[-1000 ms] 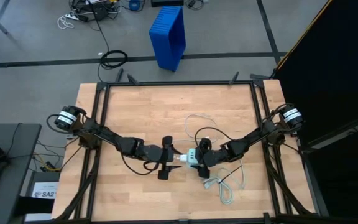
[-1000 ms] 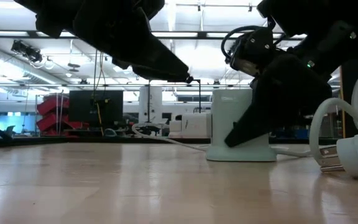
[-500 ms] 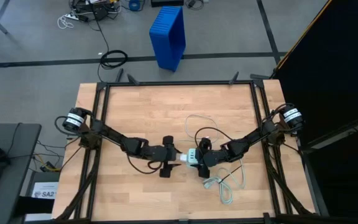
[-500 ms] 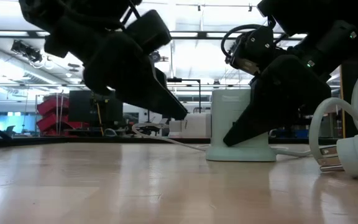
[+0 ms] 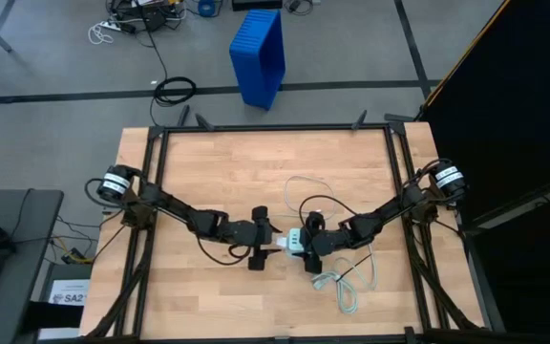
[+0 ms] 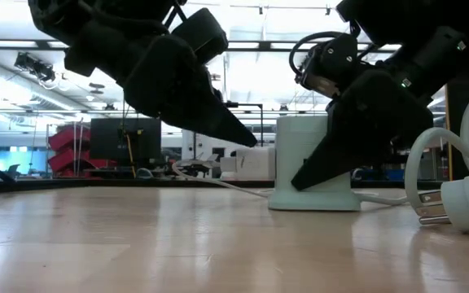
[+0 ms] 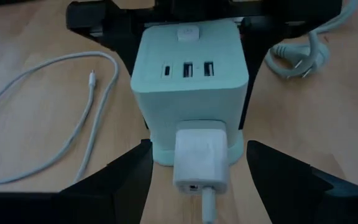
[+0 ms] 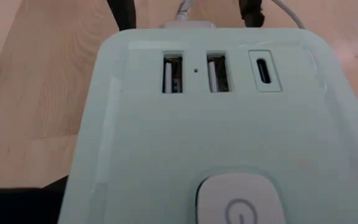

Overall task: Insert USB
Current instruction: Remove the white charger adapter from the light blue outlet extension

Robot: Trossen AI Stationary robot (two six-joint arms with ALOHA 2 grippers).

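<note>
Jaws at the charger block

Left gripper (image 7: 194, 180) jaws spread wide, flanking a white adapter (image 7: 201, 160) plugged into the charger block (image 5: 296, 241). Right gripper (image 5: 306, 244) jaws clasp the block's sides. USB (image 7: 92, 79) plug lies on the tabletop (image 5: 218, 172), unheld.

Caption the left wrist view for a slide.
Left claw open around a white plug in the pale green charger block; the USB lies loose beside it.

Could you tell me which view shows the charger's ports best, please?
The right wrist view: the ports on the charger fill the frame. The left wrist view shows them smaller, the high view only the block, the low view just its side.
</note>
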